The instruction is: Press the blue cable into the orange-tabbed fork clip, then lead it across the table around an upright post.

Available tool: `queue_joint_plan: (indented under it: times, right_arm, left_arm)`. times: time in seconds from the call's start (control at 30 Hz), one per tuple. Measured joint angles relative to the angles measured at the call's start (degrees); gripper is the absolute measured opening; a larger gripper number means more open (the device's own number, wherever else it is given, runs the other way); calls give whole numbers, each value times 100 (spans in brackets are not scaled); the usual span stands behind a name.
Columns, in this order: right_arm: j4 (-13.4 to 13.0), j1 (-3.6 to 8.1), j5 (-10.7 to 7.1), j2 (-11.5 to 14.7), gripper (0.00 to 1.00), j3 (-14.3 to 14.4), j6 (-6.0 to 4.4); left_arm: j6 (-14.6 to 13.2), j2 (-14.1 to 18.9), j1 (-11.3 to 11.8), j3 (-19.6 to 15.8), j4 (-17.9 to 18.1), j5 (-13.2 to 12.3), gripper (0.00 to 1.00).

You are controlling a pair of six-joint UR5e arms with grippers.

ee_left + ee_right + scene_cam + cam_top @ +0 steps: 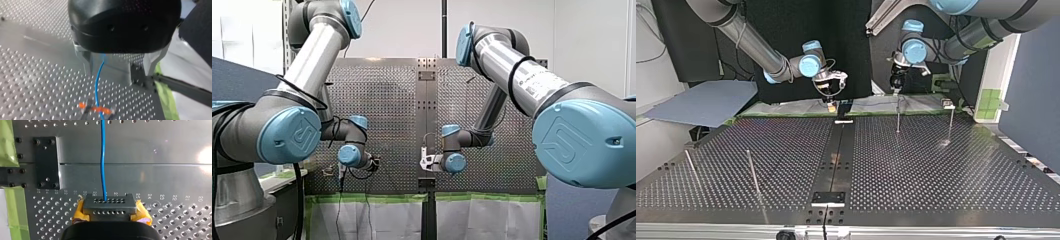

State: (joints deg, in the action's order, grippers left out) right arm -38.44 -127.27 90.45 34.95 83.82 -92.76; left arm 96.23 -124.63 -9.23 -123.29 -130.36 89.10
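In the left wrist view the blue cable [97, 82] runs from under my black left gripper [117, 72] down to the orange-tabbed fork clip [96, 110] and lies across it. The metal fingers [84, 61] stand wide apart, and the cable passes close to one without being pinched. In the right wrist view my right gripper [109, 206], with yellow pads [80, 213], is shut on a black block with rows of holes, from which the blue cable [102, 162] leads straight ahead over the table's smooth centre strip. In the top view both grippers hang near the far edge: right [832, 102], left [896, 85].
Thin upright posts stand on the perforated table [936, 170]: two beneath my left arm [897, 115] [951, 122] and two at the top view's left [752, 172] [691, 165]. A black plate [46, 162] and green tape [8, 142] lie beside the right gripper's cable.
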Motion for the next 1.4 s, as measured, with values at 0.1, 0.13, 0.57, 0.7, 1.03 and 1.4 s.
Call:
queue_joint_plan:
  times: [0.1,0.13,0.57,0.7,1.03,1.4]
  right_arm:
    - [-5,3,0,-6,0,0,1]
    - [-7,4,0,-6,0,0,2]
    - [-5,5,0,-33,0,1,5]
    - [0,5,0,-34,0,1,9]
    - [-9,5,0,-56,0,1,19]
    - [0,6,-7,-72,0,0,29]
  left_arm:
    - [-73,4,-32,3,-5,-135,100]
    - [-95,4,-47,4,-6,-169,100]
    - [-115,-1,-256,186,-44,62,100]
    - [-108,-1,-312,260,-57,267,100]
    - [-98,-26,-476,520,-76,785,100]
    - [-172,-367,-655,792,-95,1114,100]
